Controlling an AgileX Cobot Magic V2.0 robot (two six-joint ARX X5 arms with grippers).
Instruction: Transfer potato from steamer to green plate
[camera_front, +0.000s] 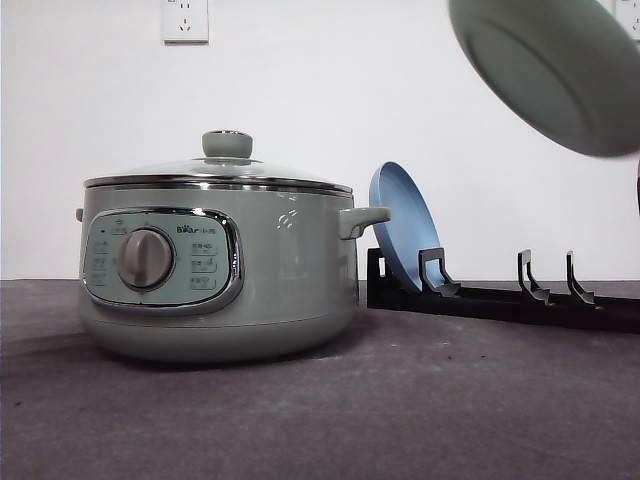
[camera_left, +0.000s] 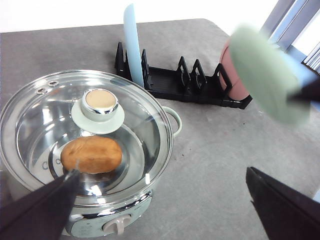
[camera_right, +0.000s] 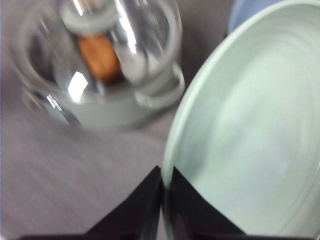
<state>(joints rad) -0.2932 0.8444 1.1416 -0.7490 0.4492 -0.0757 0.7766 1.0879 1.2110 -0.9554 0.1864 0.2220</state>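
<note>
Right up close to the right wrist camera, the wide, round, pale mint-green plate was pinched at its rim between the black fingers of the right gripper, and it hung tilted in the air, high over the gray table. So the plate was already out of the black plate rack, where a round blue plate stood on its edge, but it was not set down yet. Next biggest, the big round sage-green steamer pot sat on the table with its glass lid on top. Under the glass lay the small, lumpy orange-brown potato, inside the pot and not touched. Above the pot hung the left gripper with its fingers spread wide, holding nothing. I think most of the job was left: plate down, lid off, potato moved.
</note>
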